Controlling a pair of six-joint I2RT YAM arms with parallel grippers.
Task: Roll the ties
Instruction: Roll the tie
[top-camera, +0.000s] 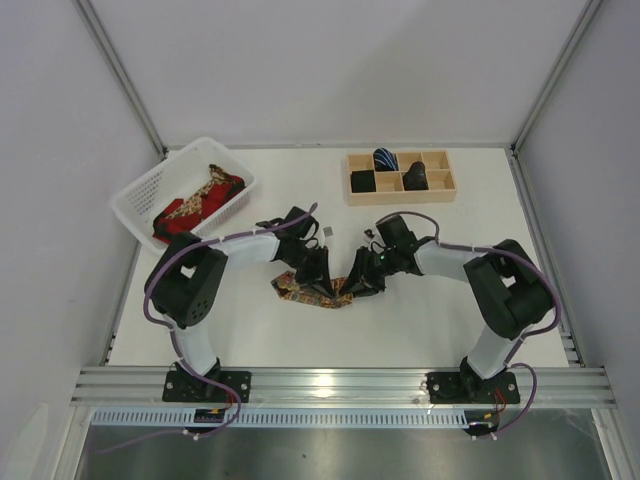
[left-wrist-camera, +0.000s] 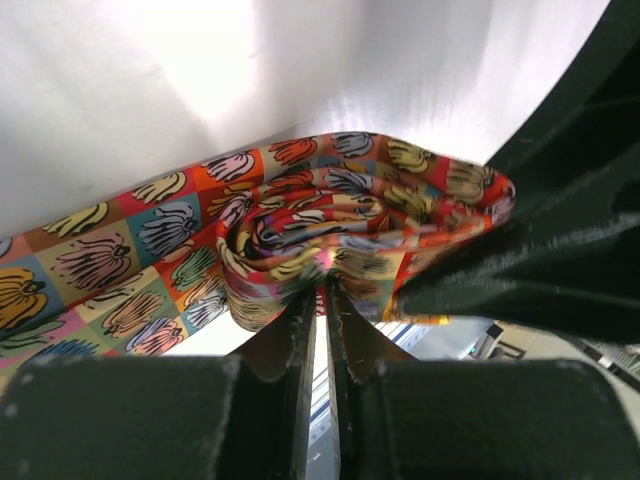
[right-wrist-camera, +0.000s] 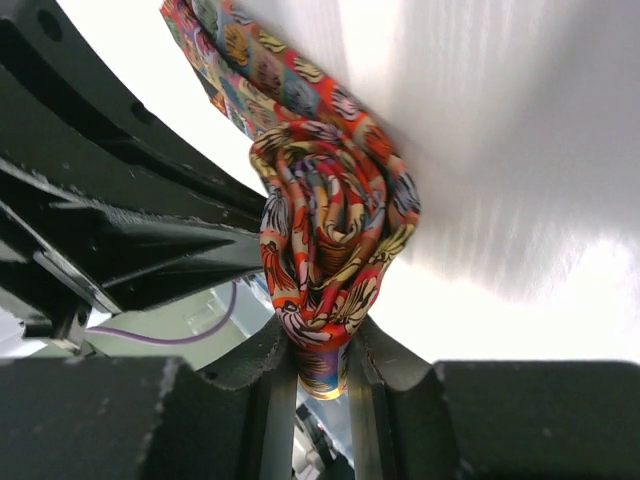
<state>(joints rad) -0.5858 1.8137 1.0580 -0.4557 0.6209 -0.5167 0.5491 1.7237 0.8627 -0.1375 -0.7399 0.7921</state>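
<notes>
A multicoloured floral tie lies on the white table between the two arms, one end wound into a roll. My left gripper and right gripper meet at that roll. In the left wrist view the left gripper is nearly shut, its tips pinching the rolled tie at its lower edge. The right wrist view shows the right gripper shut on the bottom of the spiral roll, with the tie's free tail running up and to the left.
A white basket at the back left holds loose red and gold ties. A wooden tray at the back centre holds a blue-striped roll and dark rolls. Side walls stand to the left and right.
</notes>
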